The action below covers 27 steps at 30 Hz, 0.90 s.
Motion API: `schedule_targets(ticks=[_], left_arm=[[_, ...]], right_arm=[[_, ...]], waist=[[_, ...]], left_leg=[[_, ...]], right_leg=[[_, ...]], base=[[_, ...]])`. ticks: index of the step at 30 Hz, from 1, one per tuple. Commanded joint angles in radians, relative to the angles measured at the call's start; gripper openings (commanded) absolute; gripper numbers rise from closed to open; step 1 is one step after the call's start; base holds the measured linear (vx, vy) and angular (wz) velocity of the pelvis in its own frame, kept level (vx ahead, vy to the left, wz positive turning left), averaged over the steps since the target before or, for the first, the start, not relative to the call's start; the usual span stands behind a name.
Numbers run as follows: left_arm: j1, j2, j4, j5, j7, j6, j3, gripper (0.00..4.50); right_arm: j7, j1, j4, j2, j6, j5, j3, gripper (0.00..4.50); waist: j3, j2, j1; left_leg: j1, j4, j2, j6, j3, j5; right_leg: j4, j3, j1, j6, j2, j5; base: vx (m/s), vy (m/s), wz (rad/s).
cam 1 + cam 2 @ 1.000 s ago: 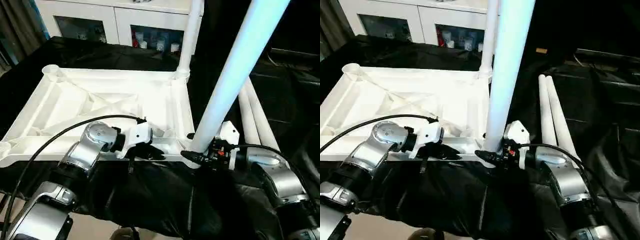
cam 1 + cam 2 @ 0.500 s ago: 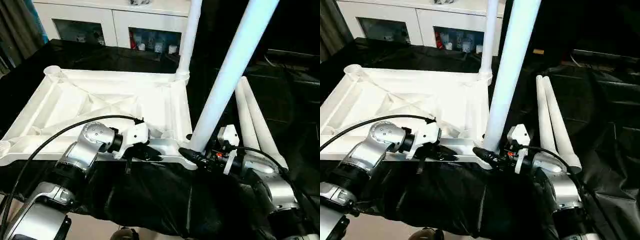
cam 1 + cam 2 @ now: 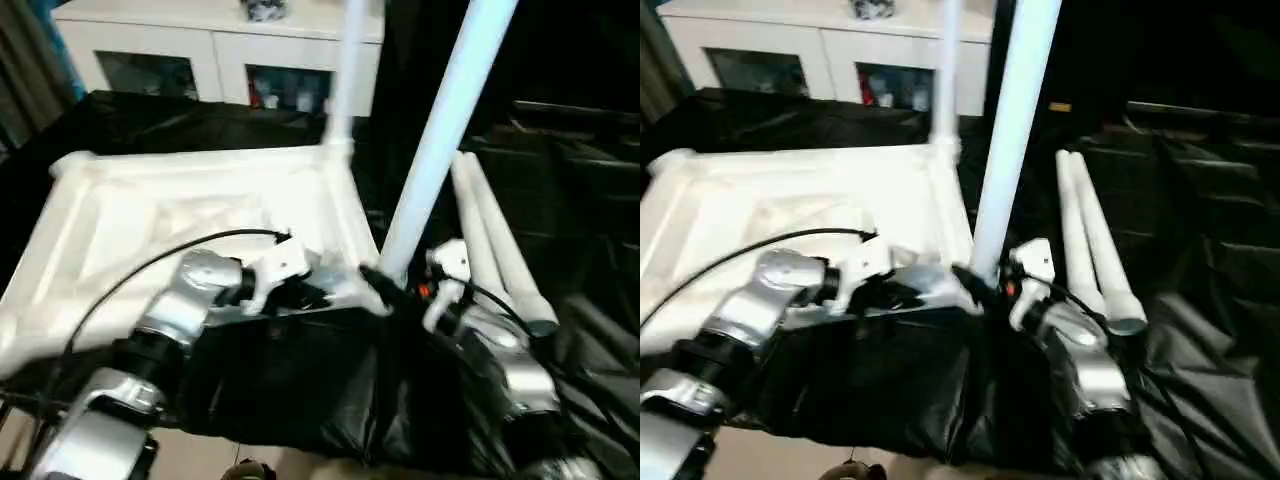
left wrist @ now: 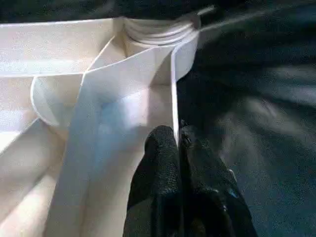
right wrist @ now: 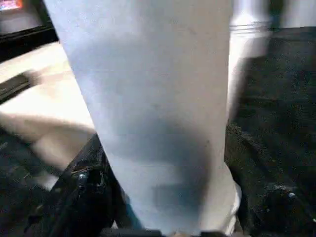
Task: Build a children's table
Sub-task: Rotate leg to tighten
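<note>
**Second leg held over the near corner socket**

The white plastic square tabletop (image 3: 190,215) lay underside up on the black cloth (image 3: 890,390), ribs showing, so that its round corner sockets faced upward. One long white tubular leg (image 3: 340,80) already stood in the tabletop's far right corner. The left gripper (image 4: 178,143) was clenched on the thin raised rim at the tabletop's near edge, apparently to steady it. The right gripper (image 3: 385,292) grasped a second white tubular leg (image 3: 440,130) low down, tilted, its foot just beside the tabletop's near right corner, probably to seat it there. Two spare white tubular legs (image 3: 1085,235) lay side by side right of the tabletop.
</note>
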Motion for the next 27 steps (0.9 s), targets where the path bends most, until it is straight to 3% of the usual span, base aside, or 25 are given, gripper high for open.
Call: schedule_targets(ticks=[1, 2, 3, 6, 10, 13, 14, 19, 21, 22, 25, 26, 27], left_arm=[[0.021, -0.071, -0.041, 0.004, 0.008, 0.039, -0.064, 0.00], [0.022, -0.098, -0.049, 0.007, 0.041, 0.061, -0.064, 0.00], [0.023, -0.136, -0.054, 0.017, 0.093, 0.086, -0.065, 0.00], [0.023, -0.172, -0.056, 0.034, 0.142, 0.102, -0.076, 0.00], [0.030, -0.188, -0.069, 0.049, 0.166, 0.109, -0.088, 0.00], [0.035, -0.186, -0.084, 0.059, 0.170, 0.117, -0.094, 0.00], [0.041, -0.177, -0.093, 0.058, 0.167, 0.125, -0.094, 0.00], [0.051, -0.166, -0.116, 0.059, 0.168, 0.143, -0.093, 0.00], [0.052, -0.165, -0.119, 0.059, 0.168, 0.145, -0.093, 0.00], [0.054, -0.162, -0.123, 0.061, 0.166, 0.145, -0.090, 0.00], [0.057, -0.151, -0.126, 0.061, 0.159, 0.137, -0.082, 0.00], [0.058, -0.149, -0.126, 0.063, 0.158, 0.134, -0.079, 0.00], [0.058, -0.149, -0.126, 0.063, 0.158, 0.134, -0.079, 0.00]], right_arm=[[-0.148, -0.001, 0.141, 0.030, 0.042, -0.038, -0.012, 2.67], [-0.209, -0.027, 0.178, 0.055, 0.038, -0.024, -0.036, 2.67], [-0.283, -0.062, 0.224, 0.087, 0.032, -0.005, -0.066, 2.67], [-0.331, -0.094, 0.260, 0.116, 0.019, -0.010, -0.075, 2.67], [-0.345, -0.107, 0.269, 0.143, 0.008, -0.022, -0.074, 2.67], [-0.349, -0.115, 0.285, 0.151, -0.006, -0.039, -0.064, 2.67], [-0.355, -0.122, 0.295, 0.156, -0.015, -0.048, -0.060, 2.67], [-0.366, -0.149, 0.333, 0.159, -0.045, -0.055, -0.065, 2.67], [-0.366, -0.155, 0.342, 0.158, -0.053, -0.058, -0.064, 2.67], [-0.362, -0.165, 0.348, 0.154, -0.060, -0.058, -0.068, 2.67], [-0.339, -0.179, 0.340, 0.144, -0.077, -0.059, -0.071, 3.37], [-0.334, -0.182, 0.341, 0.142, -0.081, -0.061, -0.072, 3.37], [-0.334, -0.182, 0.341, 0.142, -0.081, -0.061, -0.072, 3.45]], waist=[[-0.028, 0.016, -0.013], [-0.026, 0.015, -0.016], [-0.024, 0.022, -0.023], [-0.018, 0.016, -0.032], [-0.016, 0.016, -0.030], [-0.017, 0.019, -0.033], [-0.017, 0.018, -0.032], [-0.015, 0.017, -0.033], [-0.009, 0.020, -0.041], [-0.010, 0.024, -0.039], [-0.013, 0.030, -0.032], [-0.021, 0.025, -0.028], [-0.022, 0.012, -0.023]], left_leg=[[0.031, -0.098, 0.077, -0.100, -0.072, -0.629], [0.032, -0.100, 0.076, -0.101, -0.073, -0.643], [0.039, -0.104, 0.075, -0.111, -0.076, -0.706], [0.049, -0.102, 0.067, -0.105, -0.078, -0.772], [0.054, -0.101, 0.065, -0.094, -0.079, -0.781], [0.044, -0.112, 0.068, -0.098, -0.082, -0.787], [0.049, -0.113, 0.068, -0.102, -0.080, -0.807], [0.055, -0.110, 0.065, -0.093, -0.078, -0.813], [0.045, -0.120, 0.065, -0.095, -0.085, -0.849], [0.047, -0.123, 0.067, -0.099, -0.084, -0.867], [0.041, -0.155, 0.073, -0.101, -0.062, -0.912], [0.047, -0.152, 0.071, -0.093, -0.053, -0.872], [0.067, -0.117, 0.059, -0.077, -0.053, -0.774]], right_leg=[[-0.106, 0.040, -0.004, -0.112, -0.112, -0.649], [-0.109, 0.037, -0.005, -0.112, -0.107, -0.631], [-0.110, 0.028, -0.009, -0.122, -0.102, -0.579], [-0.125, 0.012, -0.016, -0.094, -0.101, -0.615], [-0.136, 0.012, -0.024, -0.070, -0.107, -0.666], [-0.131, 0.010, -0.015, -0.068, -0.105, -0.628], [-0.131, 0.011, -0.022, -0.069, -0.104, -0.629], [-0.141, 0.010, -0.030, -0.060, -0.106, -0.654], [-0.139, -0.004, -0.021, -0.047, -0.099, -0.676], [-0.135, -0.008, -0.020, -0.046, -0.095, -0.667], [-0.098, -0.012, -0.006, -0.077, -0.076, -0.524], [-0.098, -0.002, -0.007, -0.089, -0.084, -0.495], [-0.137, 0.014, -0.031, -0.090, -0.117, -0.571]], base=[[-0.043, 0.042, -0.18], [-0.043, 0.042, -0.18], [0.000, 0.000, 0.00], [0.000, 0.000, 0.00], [0.000, 0.000, 0.00], [0.000, 0.000, 0.00], [0.000, 0.000, 0.00], [0.000, 0.000, 0.00], [0.000, 0.000, 0.00], [0.000, 0.000, 0.00], [0.000, 0.000, 0.00], [0.000, 0.000, 0.00], [0.000, 0.000, 0.00]])
